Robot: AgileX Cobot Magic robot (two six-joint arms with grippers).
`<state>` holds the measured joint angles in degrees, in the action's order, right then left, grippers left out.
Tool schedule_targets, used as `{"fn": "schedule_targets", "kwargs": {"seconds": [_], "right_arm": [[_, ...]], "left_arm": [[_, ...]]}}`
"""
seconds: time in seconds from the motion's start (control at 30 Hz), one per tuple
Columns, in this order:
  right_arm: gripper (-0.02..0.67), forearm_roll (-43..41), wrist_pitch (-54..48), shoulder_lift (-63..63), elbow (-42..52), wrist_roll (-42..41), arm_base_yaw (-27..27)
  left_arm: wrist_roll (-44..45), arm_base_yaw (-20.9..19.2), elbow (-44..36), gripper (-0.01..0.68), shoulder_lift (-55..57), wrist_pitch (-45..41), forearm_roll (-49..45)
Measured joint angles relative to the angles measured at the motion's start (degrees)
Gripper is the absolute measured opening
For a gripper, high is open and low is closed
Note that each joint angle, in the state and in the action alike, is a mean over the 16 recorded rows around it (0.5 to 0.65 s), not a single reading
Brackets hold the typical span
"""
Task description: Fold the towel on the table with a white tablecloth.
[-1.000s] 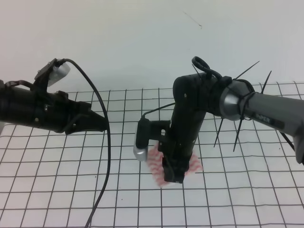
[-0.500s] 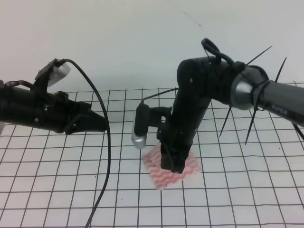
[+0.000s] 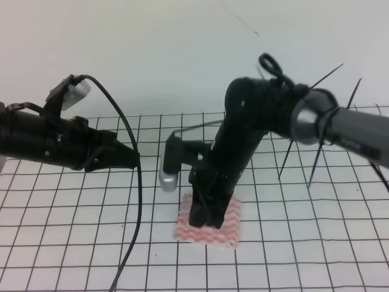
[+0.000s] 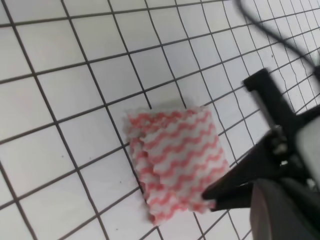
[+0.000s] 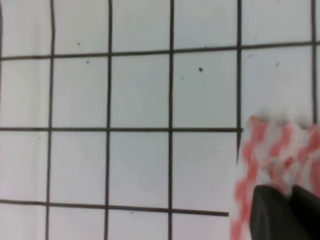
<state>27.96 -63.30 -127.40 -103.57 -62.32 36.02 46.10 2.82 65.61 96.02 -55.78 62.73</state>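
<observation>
Your right fingers (image 3: 203, 218) sit close together, tips down on the towel (image 3: 228, 220); the right wrist view shows two dark tips (image 5: 274, 207) side by side over the striped cloth, but you cannot tell whether they pinch it or just press it. Your left gripper (image 3: 124, 159) hangs at middle left of the high view, pointing right, and its jaws are not readable there or in its own wrist view.

The towel lies on the grid tablecloth (image 3: 304, 243) at lower centre of the high view, directly beneath the right fingers and well apart from the left gripper, so the right arm is much the nearer. In the left wrist view the towel (image 4: 175, 160) looks already doubled, a second wavy edge showing inside its left border; its long axis runs from upper left to lower right there.

The right arm hides the towel's upper middle in the high view, and the right wrist view cuts off most of the cloth.
</observation>
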Motion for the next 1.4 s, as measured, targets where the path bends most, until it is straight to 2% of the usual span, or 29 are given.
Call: {"fn": "schedule_targets", "kwargs": {"seconds": [0.3,0.47,0.87,1.4], "right_arm": [[0.254,2.52,2.24,-1.42,0.06,-0.81,-0.03],[0.302,-0.64,5.75,-0.49,0.02,0.98,-0.07],[0.275,-13.67,12.25,-0.46,-0.05,8.70,-0.14],[0.273,-13.47,18.32,-2.53,-0.05,12.35,-0.14]], "left_arm": [[0.26,0.00,0.00,-0.001,0.00,-0.06,0.04],[0.38,0.00,0.00,-0.001,-0.04,-0.13,0.03],[0.52,0.00,0.00,-0.001,-0.12,-0.29,-0.04],[1.06,0.00,0.00,-0.001,-0.12,-0.36,-0.04]]}}
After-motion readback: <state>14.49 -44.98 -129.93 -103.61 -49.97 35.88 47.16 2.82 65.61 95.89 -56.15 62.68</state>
